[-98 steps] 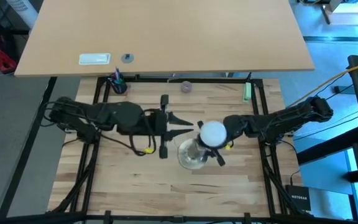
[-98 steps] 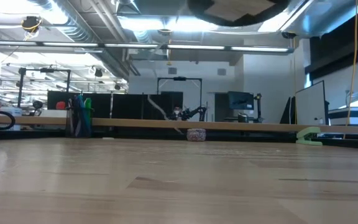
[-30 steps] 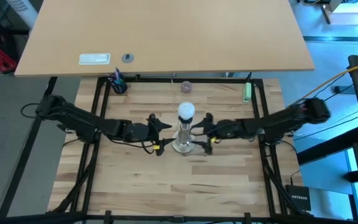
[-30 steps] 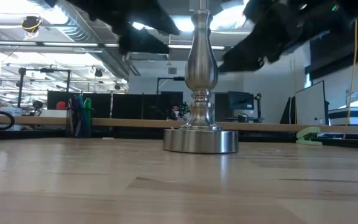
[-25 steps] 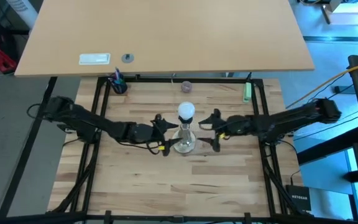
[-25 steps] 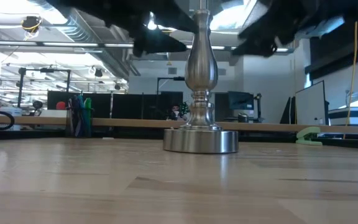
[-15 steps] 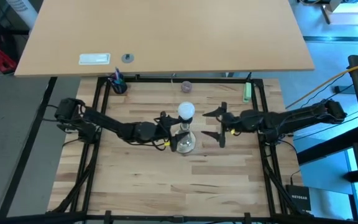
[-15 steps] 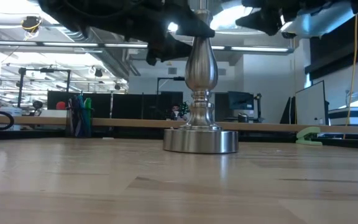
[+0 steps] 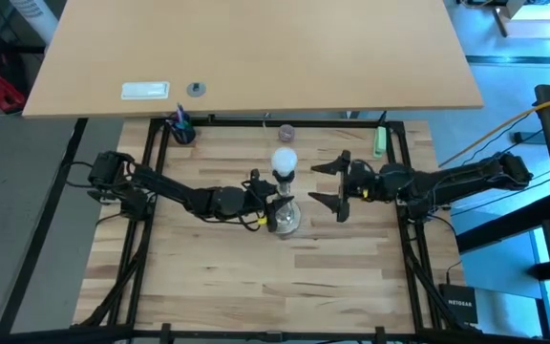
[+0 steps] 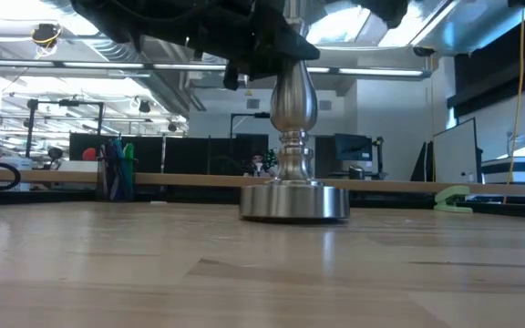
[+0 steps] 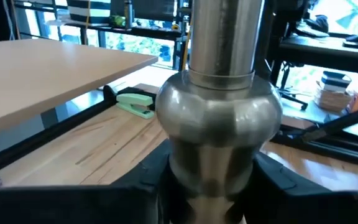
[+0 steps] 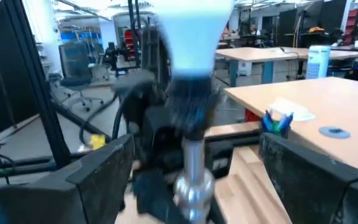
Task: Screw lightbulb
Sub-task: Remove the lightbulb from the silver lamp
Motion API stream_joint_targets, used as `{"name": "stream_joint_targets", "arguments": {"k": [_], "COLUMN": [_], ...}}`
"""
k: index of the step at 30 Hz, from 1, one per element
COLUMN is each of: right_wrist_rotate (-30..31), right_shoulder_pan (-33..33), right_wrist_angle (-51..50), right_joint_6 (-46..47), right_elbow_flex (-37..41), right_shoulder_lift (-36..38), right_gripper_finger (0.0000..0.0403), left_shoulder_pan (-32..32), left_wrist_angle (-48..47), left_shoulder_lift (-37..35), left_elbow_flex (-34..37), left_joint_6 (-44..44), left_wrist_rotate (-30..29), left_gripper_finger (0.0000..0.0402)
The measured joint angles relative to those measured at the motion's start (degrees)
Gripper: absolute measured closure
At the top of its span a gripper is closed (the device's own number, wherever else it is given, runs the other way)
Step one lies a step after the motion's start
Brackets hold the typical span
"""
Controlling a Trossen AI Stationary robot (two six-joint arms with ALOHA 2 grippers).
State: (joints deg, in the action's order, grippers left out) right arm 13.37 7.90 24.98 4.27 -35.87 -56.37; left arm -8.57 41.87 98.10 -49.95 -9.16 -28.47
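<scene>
High view: the lightbulb (image 9: 285,161) sits on top of the silvery stand (image 9: 284,218), which rests on the wooden surface (image 9: 218,268). The left gripper (image 9: 267,196) is closed narrowly around the stand's stem, below the lightbulb. The right gripper (image 9: 330,186) hangs just beside the stand on the opposite side, its fingers spread wide and holding nothing.

Low view: the left gripper (image 10: 276,50) meets the upper stem of the stand (image 10: 293,146); the round base lies flat on the surface.

Left wrist view: the stand (image 11: 219,118) fills the space between this gripper's fingers.

Right wrist view: the lightbulb (image 12: 194,31) tops the stand (image 12: 192,180), ahead of the open fingers (image 12: 98,171).
</scene>
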Motion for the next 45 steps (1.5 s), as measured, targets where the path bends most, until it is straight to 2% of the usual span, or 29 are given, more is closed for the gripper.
{"name": "stream_joint_targets", "arguments": {"k": [3,5,8,11,17,22,26,30,32,36,39,42,45], "right_wrist_rotate": [0.79,3.38,7.69,8.09,7.04,10.04,7.94,7.64,7.37,3.19,-3.09,-11.93,-25.16], "right_shoulder_pan": [0.0,0.0,-0.04,-0.02,0.2,1.03,1.46,1.45,1.46,1.55,1.44,1.4,1.4], "right_wrist_angle": [-4.0,-9.05,-18.03,-22.49,-23.96,-24.43,-23.98,-25.38,-26.41,-25.91,-25.27,-24.93,-24.92], "right_joint_6": [0.23,0.27,1.02,1.94,1.18,-3.27,-3.49,-4.55,-4.47,-5.09,-5.82,-6.14,-8.0], "right_elbow_flex": [-5.16,-10.11,-17.95,-24.45,-33.65,-37.45,-38.25,-38.29,-38.31,-38.31,-38.31,-38.31,-38.31], "right_shoulder_lift": [-1.13,-2.77,-6.6,-12.07,-21.83,-25.02,-24.76,-24.73,-24.73,-24.61,-24.0,-23.33,-22.94], "right_gripper_finger": [0.0056,0.0056,0.0056,0.0056,0.0056,0.0062,0.0108,0.0199,0.023,0.0238,0.0244,0.0249,0.0251], "left_shoulder_pan": [-0.33,-0.5,-0.88,-0.82,-0.86,-1.57,-2.22,-2.89,-3.46,-4.56,-4.77,-4.73,-4.75], "left_wrist_angle": [-0.49,-0.42,-0.61,-0.37,-0.37,-0.29,-0.42,0.6,1.6,2.27,2.79,3.1,3.15], "left_shoulder_lift": [0.02,0.02,0.04,0.04,0.09,0.13,0.15,0.21,0.24,-0.44,-1.14,-1.99,-2.31], "left_elbow_flex": [0.02,0.02,0.04,0.06,0.12,0.12,0.17,0.26,0.36,0.39,0.32,0.21,0.1], "left_joint_6": [0.18,-0.25,-0.27,-1.06,-1.13,-0.23,0.67,1.6,2.72,4.33,5.83,7.3,8.35], "left_wrist_rotate": [-0.22,-0.47,-2.18,-2.43,-2.54,-2.61,-2.55,-2.6,-2.78,-1.77,1.25,9.0,20.2], "left_gripper_finger": [0.0283,0.0283,0.0283,0.0283,0.0283,0.0283,0.0283,0.0283,0.0283,0.0283,0.0283,0.0283,0.0283]}}
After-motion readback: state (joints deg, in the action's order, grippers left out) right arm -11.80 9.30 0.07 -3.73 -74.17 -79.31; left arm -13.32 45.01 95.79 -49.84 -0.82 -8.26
